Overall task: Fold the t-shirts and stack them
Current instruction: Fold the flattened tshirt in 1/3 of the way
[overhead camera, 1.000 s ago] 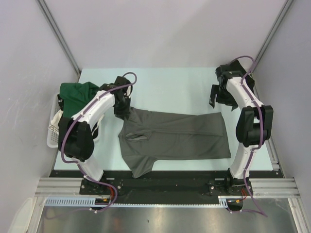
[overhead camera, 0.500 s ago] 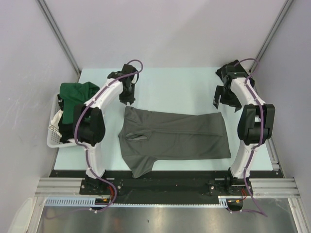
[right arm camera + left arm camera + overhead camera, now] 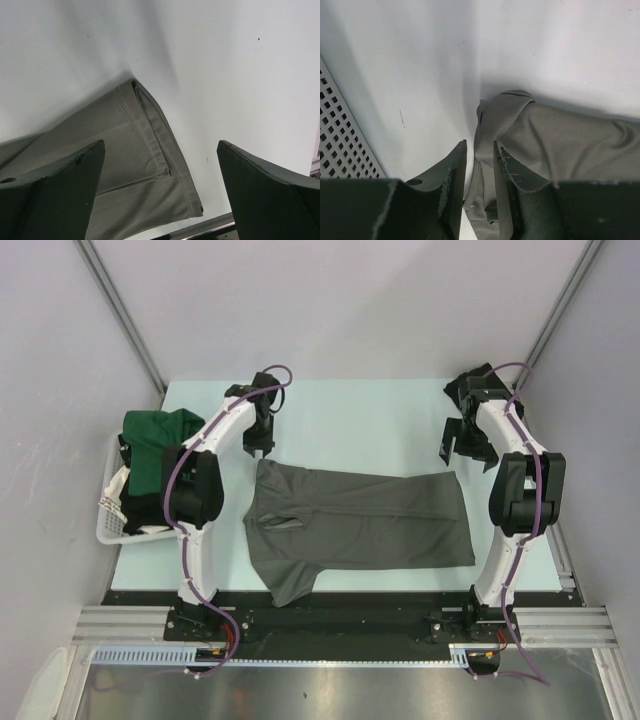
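Top external against a second ago: left tool (image 3: pixel 258 447) no longer over the grey t-shirt (image 3: pixel 360 520). Then, above the shirt's far-left corner. Now backed off just beyond that corner, apart from the cloth, and the corner unchanged.

Left wrist view, same story: left tool (image 3: pixel 479 146) with jaws parted by a narrow slit, nothing pinched, rolled shoulder edge of the shirt (image 3: pixel 560 135) below and ahead. Reads as a repositioning, not a carry.

Right tool (image 3: pixel 458 450) nudged slightly outward, otherwise as before: just past the shirt's far-right corner, jaws spread wide, empty. Right wrist view: hem corner (image 3: pixel 150 145) under the gap, untouched.

Grey t-shirt partly folded on the tabletop (image 3: pixel 350 410), long axis left to right, one sleeve out at its near-left. No visible shift in the body since a second ago.

Green t-shirt (image 3: pixel 155 435) heaped in the basket (image 3: pixel 108 525), off the grey shirt's left side, not yet handled. Can't make out a black one.

Judgement: layout done, folding begun, nothing stacked. Probably both tools onto the far corners next. Worth checking the stray sleeve first.
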You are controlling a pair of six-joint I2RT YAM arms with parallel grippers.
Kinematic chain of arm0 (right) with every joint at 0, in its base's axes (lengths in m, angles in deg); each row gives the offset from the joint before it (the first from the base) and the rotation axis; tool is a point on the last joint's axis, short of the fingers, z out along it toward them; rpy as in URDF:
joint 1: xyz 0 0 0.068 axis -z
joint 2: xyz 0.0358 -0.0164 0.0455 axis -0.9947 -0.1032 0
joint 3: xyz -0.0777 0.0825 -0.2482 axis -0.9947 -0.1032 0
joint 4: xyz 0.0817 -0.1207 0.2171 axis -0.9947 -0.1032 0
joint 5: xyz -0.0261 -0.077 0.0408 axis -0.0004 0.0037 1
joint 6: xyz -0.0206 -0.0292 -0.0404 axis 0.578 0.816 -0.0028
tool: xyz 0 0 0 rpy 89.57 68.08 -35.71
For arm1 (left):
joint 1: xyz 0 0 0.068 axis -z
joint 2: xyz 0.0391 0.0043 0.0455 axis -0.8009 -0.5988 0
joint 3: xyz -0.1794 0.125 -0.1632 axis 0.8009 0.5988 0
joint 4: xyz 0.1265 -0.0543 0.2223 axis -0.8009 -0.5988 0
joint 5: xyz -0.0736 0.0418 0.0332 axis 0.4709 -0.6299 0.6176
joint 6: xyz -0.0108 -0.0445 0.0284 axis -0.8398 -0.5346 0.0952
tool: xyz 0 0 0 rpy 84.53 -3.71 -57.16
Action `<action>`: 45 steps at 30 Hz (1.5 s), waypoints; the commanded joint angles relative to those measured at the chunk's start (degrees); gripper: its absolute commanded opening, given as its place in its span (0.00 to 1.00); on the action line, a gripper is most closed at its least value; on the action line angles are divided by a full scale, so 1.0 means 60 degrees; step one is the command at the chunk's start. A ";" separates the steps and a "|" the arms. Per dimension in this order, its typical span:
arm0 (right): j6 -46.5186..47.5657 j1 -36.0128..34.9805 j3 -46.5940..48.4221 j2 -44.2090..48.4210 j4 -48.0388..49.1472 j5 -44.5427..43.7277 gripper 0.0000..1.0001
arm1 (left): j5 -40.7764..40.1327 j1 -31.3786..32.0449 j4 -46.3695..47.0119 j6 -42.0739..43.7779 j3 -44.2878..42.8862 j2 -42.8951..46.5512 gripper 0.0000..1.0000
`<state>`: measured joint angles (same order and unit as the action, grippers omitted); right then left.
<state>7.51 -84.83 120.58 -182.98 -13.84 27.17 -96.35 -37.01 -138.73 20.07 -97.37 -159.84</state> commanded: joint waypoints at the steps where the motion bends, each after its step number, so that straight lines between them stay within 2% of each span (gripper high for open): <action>1: 0.0077 0.0052 0.0456 -0.0237 0.0118 0.0205 1.00 | 0.0165 -0.0021 -0.0149 -0.0124 0.0288 0.0191 0.31; 11: 0.0077 0.0052 0.0603 -0.0325 0.0104 0.0352 1.00 | 0.0518 -0.0020 -0.0061 -0.0227 0.0669 0.0015 0.27; 13: 0.0092 0.0052 0.0589 -0.0340 0.0089 0.0396 1.00 | 0.0561 -0.0020 -0.0032 -0.0227 0.0654 -0.0072 0.23; 18: 0.0077 0.0053 0.0588 -0.0369 0.0103 0.0513 1.00 | 0.0532 -0.0021 -0.0017 -0.0271 0.0727 -0.0219 0.03; 20: 0.0092 0.0053 0.0603 -0.0369 0.0103 0.0542 1.00 | 0.0503 -0.0020 -0.0075 -0.0286 0.0786 -0.0219 0.00; 30: 0.0077 0.0067 0.0662 -0.0383 0.0074 0.0616 1.00 | -0.0301 -0.0211 -0.0353 -0.0213 0.1869 0.0294 0.00; 40: 0.0106 0.0052 0.0457 -0.0354 0.0133 0.0630 1.00 | -0.0596 -0.0357 -0.0544 -0.0095 0.1797 0.0147 0.01; 45: 0.0106 0.0053 0.0252 -0.0325 0.0191 0.0630 1.00 | -0.0523 -0.0357 -0.0574 -0.0051 0.1826 0.0030 0.08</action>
<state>7.51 -84.59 122.49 -184.93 -13.39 30.82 -98.12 -38.62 -141.09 19.20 -86.16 -160.88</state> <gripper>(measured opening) 0.994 0.046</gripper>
